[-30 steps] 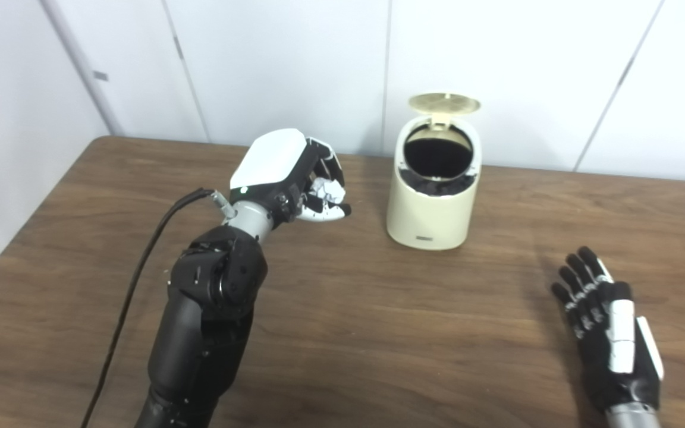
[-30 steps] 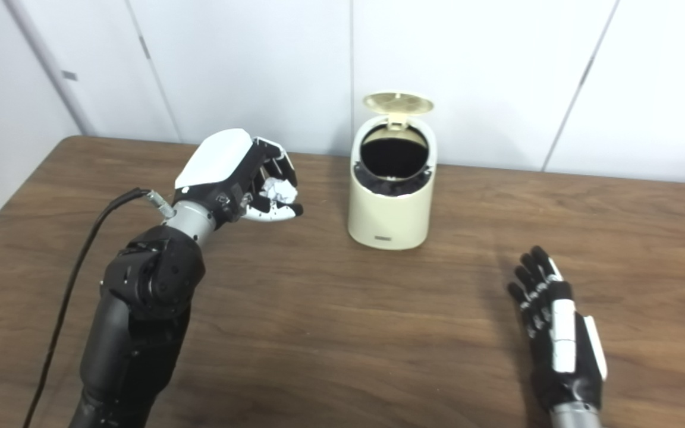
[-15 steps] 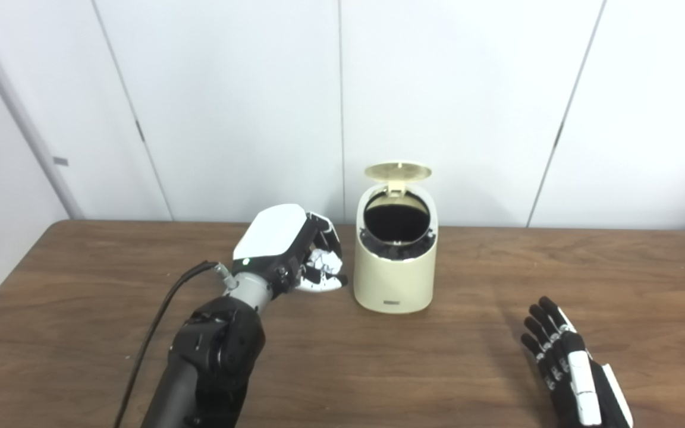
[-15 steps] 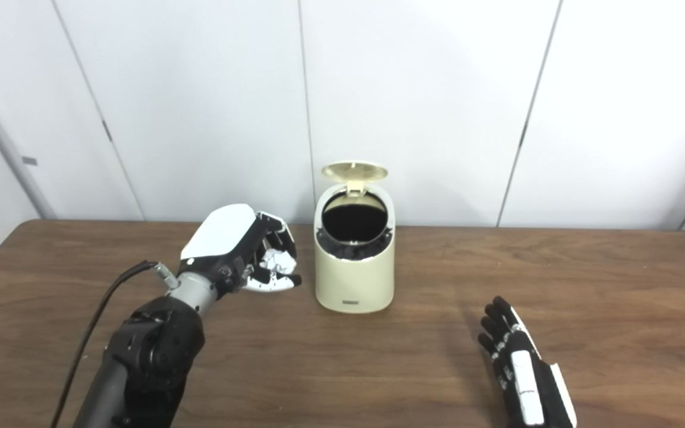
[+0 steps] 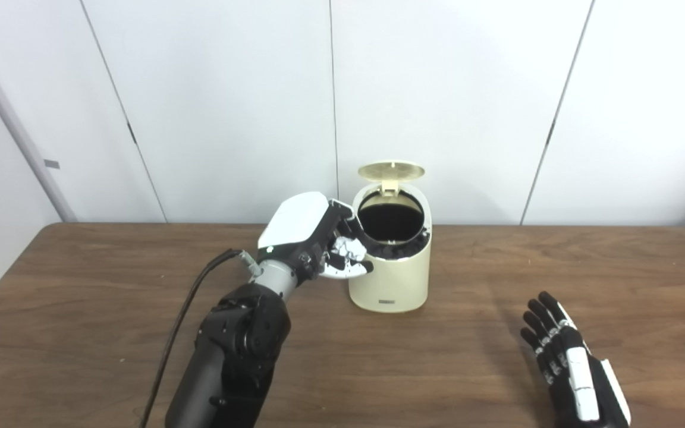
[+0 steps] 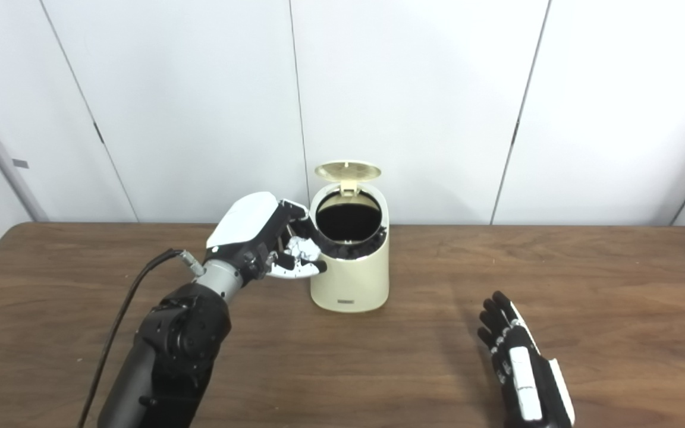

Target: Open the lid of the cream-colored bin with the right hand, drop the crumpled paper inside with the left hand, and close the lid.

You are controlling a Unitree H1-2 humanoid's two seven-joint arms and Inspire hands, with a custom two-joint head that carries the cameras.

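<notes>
A cream-colored bin (image 5: 389,279) stands at the back middle of the wooden table, its round lid (image 5: 390,171) flipped up and the dark opening (image 5: 390,221) showing. My left hand (image 5: 313,238) is raised at the bin's left rim, fingers curled and shut on a crumpled white paper (image 5: 342,249). The paper (image 6: 298,248) sits just outside the opening's left edge. At the front right my right hand (image 5: 574,362) rests low over the table, fingers straight and apart, holding nothing.
A black cable (image 5: 182,333) trails from my left wrist down to the front edge. White wall panels (image 5: 467,89) stand right behind the bin. The brown table (image 5: 81,285) stretches to both sides.
The camera tilted up between the oldest frames and now. My left hand has carried the paper rightward to the bin's left rim. The right hand has stayed in place.
</notes>
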